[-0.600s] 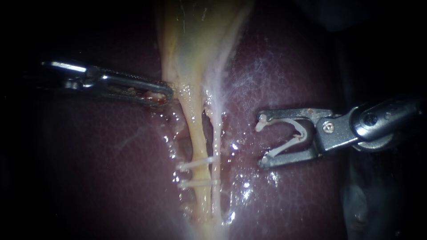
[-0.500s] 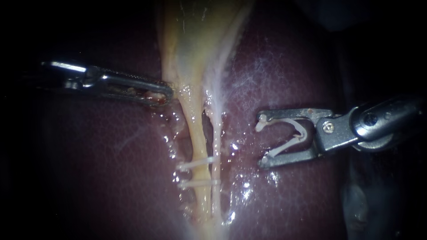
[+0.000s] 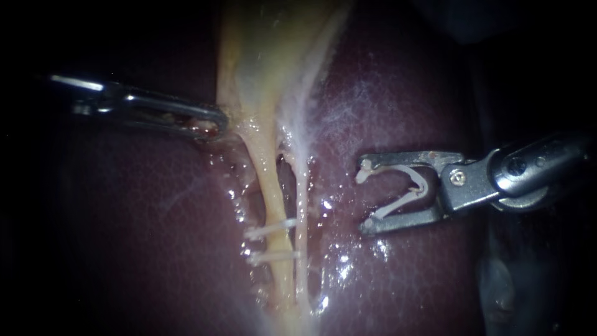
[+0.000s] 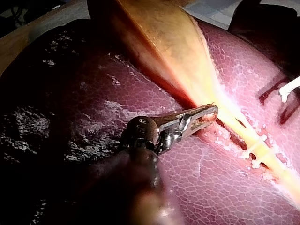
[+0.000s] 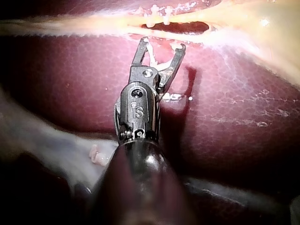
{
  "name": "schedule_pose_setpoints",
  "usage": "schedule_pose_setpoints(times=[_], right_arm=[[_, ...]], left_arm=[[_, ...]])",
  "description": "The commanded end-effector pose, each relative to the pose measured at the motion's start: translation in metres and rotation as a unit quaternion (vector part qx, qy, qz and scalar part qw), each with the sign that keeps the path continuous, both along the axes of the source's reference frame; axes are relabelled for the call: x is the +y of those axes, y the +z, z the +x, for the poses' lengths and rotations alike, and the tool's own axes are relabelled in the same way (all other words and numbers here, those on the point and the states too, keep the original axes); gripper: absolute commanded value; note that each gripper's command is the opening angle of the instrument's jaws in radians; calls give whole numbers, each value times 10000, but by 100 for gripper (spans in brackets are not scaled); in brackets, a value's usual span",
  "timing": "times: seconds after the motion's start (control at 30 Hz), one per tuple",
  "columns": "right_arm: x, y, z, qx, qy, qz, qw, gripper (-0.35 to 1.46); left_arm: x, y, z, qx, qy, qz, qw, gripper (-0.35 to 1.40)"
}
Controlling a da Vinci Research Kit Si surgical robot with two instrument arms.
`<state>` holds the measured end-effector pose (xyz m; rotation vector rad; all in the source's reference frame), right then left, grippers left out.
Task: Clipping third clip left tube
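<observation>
- Left instrument (image 3: 217,122), pinching the gallbladder (image 3: 261,62) above the left tube (image 3: 268,180), has pulled away, stretching it.
- Right instrument (image 3: 365,196) waits beside the tube, jaws cradling a spread clip (image 3: 398,205).

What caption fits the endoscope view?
Right instrument holds an open clip beside the twice-clipped left tube; left instrument grips the gallbladder edge.

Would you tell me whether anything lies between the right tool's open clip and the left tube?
Yes: the thin right tube runs alongside the left tube, on the side facing the right tool and its clip. Otherwise only bare liver.
</observation>
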<state>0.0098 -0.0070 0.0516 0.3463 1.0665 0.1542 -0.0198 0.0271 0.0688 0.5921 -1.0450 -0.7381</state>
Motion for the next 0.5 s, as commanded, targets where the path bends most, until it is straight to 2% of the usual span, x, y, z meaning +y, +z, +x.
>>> schedule_pose_setpoints(times=[0.03,0.23,0.43,0.5], right_arm=[[0,0,0,5,-2,3,10000,50],[0,0,2,8,-29,17,10000,50],[0,1,6,83,-57,24,9999,50],[1,1,10,107,-6,181,9998,50]], left_arm=[[6,-7,7,-4,-89,33,10000,-35],[28,-31,33,-23,-234,-78,9997,-35],[28,-32,35,-10,-275,-84,9996,-35],[26,-30,33,-3,-281,-92,9996,-35]])
